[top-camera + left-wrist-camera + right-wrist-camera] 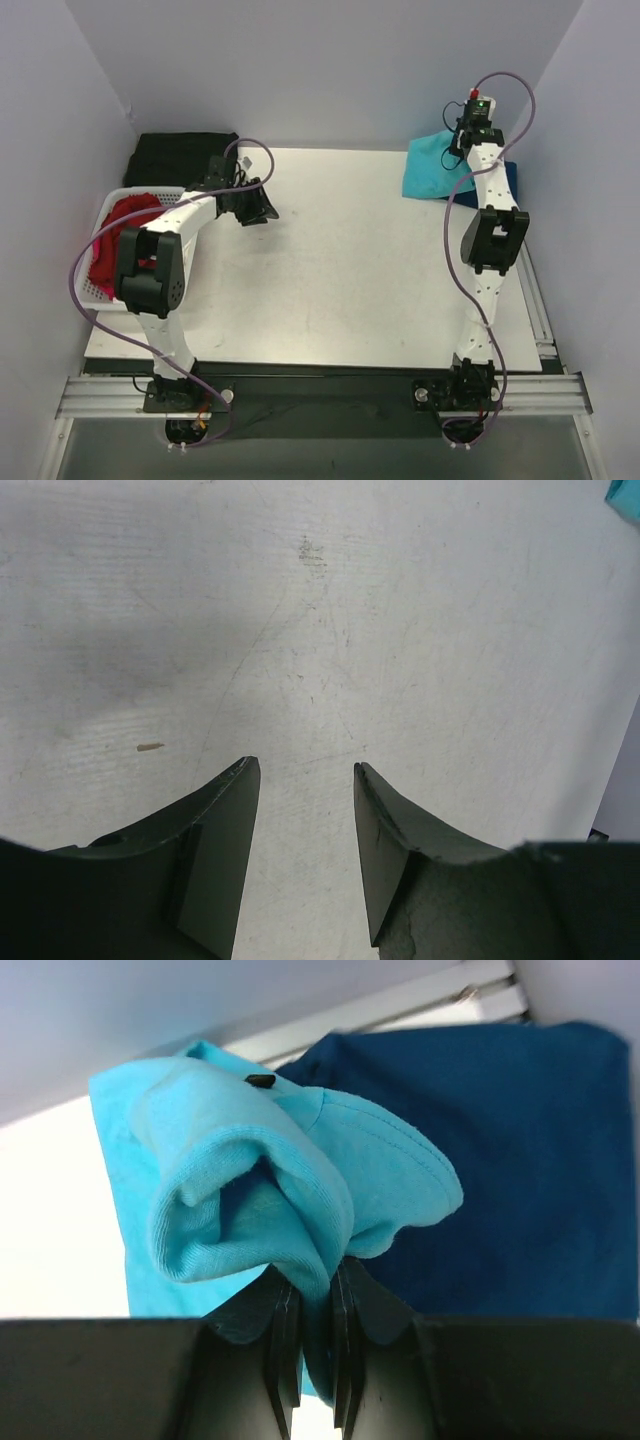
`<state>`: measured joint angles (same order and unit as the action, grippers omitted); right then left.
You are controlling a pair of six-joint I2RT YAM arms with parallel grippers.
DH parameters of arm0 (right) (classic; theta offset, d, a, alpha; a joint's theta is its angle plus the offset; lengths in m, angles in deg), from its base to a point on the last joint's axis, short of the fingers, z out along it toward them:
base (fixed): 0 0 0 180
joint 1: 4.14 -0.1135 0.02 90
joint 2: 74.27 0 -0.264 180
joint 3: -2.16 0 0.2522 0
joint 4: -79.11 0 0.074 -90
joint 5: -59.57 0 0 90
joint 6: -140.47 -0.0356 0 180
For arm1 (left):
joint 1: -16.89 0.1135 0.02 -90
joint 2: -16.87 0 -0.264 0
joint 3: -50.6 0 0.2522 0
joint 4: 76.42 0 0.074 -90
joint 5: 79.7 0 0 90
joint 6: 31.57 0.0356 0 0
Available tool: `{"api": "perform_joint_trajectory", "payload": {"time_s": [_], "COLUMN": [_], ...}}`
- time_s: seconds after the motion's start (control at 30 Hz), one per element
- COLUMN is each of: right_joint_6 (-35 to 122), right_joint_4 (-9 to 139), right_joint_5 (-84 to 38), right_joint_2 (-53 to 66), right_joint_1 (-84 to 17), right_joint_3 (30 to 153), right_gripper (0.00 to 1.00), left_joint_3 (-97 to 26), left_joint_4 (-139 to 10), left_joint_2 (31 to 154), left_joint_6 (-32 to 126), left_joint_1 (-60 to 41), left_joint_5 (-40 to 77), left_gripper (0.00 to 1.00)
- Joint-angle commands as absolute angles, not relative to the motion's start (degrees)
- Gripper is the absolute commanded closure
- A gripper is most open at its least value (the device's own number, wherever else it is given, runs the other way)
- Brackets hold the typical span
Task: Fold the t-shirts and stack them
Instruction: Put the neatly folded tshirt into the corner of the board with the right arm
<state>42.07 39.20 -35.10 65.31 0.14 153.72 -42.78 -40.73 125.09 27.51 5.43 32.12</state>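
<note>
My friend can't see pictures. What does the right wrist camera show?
The right gripper is shut on a bunched-up fold of the turquoise t-shirt, right in front of the camera. Behind it, the navy t-shirt lies flat, and the white table shows at the left.

- The left arm [150, 270] rises from its base, folds sharply at the elbow and reaches forward and inward.
- The left hand [305, 770] faces down, its two fingers [225, 820] standing apart.
- The right arm [488, 240] stretches far forward toward the back right, only slightly bent.
- The right hand [310, 1285] has its fingers pressed close, pinching a fold of the turquoise t-shirt [250, 1180].
</note>
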Motion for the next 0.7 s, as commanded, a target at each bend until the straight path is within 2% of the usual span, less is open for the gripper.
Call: {"api": "perform_joint_trajectory", "payload": {"time_s": [0.0,0.33,0.67], "right_joint_6": [42.8,44.7,44.8], "right_joint_4": [49.2,57.9,59.3], "right_joint_5": [-40.4,-46.8,-50.5], "right_joint_2": [66.1,66.8,67.9], "right_joint_1": [1.9,5.6,8.6], "right_joint_3": [155.8,152.9,150.1], "right_gripper": [1.00,1.00,1.00], "left_joint_3": [-46.4,-51.9,-58.9], "left_joint_4": [-43.9,-43.5,-41.7], "left_joint_2": [126.6,132.4,137.8], "left_joint_6": [27.1,26.0,25.3], "left_joint_1": [5.7,4.9,3.4], "left_joint_5": [34.9,36.3,35.7], "left_gripper": [0.47,0.47,0.48]}}
